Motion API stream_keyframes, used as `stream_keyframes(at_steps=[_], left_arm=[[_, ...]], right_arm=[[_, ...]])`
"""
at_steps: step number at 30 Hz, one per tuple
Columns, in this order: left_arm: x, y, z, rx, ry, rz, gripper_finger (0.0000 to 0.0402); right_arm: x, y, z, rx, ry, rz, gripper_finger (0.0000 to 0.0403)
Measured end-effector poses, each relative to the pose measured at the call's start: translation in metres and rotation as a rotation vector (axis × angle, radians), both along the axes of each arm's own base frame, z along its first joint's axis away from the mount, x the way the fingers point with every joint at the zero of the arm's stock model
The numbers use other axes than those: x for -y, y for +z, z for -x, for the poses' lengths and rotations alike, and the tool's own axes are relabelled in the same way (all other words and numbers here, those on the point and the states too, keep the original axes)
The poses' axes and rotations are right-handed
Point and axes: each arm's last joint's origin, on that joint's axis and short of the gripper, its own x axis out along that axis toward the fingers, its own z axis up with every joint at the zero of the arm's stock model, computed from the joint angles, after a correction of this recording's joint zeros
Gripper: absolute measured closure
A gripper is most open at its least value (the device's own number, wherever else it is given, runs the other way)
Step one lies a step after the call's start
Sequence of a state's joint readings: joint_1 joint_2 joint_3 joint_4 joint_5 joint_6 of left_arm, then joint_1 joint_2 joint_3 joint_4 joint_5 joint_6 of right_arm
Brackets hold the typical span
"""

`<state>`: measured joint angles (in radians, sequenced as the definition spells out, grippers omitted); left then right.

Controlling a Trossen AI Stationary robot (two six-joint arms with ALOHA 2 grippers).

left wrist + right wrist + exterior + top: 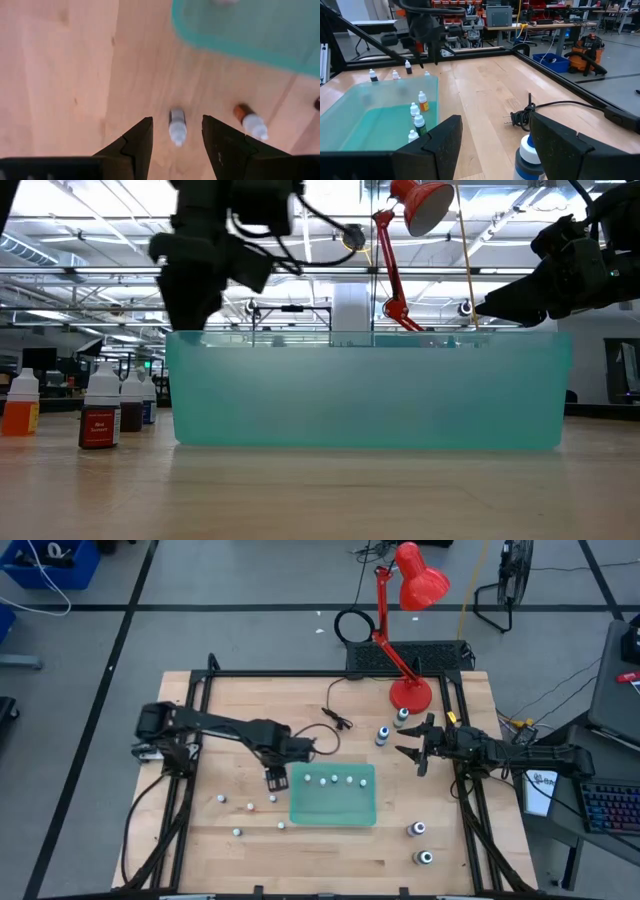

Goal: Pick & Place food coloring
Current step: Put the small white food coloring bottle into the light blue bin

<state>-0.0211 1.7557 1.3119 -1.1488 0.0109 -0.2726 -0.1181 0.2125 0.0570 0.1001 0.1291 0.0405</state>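
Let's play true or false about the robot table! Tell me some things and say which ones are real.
1. Five small bottles stand in the green tray. True.
2. The left claw holds a bottle. False: it is open, above a tiny bottle on the table.
3. The lamp is blue. False: it is red.
4. The right claw is open. True.
5. The tray sits on the floor. False: it rests on the wooden table.

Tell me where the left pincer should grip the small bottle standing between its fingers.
Grip the small bottle across its dark body, probably just below the white cap, coming straight down. It stands upright on the table, between the open fingers of the left pincer, so they already flank its sides.
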Motion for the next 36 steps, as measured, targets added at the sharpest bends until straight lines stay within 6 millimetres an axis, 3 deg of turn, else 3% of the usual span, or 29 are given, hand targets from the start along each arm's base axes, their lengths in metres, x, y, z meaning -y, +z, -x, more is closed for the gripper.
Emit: stream_keyframes(at_steps=[6,12,21,36], left_arm=[[-0.004,-0.010,0.027,0.020,0.144,-0.008,0.0228],[-0.003,-0.026,0.036,0.003,0.190,0.012,0.0225],[-0.001,-0.043,0.039,0.014,0.211,0.055,0.0217],[0.007,-0.043,0.038,0.028,0.212,0.065,0.0217]], right_arm=[[0.000,0.000,0.000,0.000,0.000,0.000,0.0181],[0.000,0.000,0.000,0.000,0.000,0.000,0.0181],[0.000,0.000,0.000,0.000,0.000,0.000,0.0181],[0.000,0.000,0.000,0.000,0.000,0.000,0.0181]])
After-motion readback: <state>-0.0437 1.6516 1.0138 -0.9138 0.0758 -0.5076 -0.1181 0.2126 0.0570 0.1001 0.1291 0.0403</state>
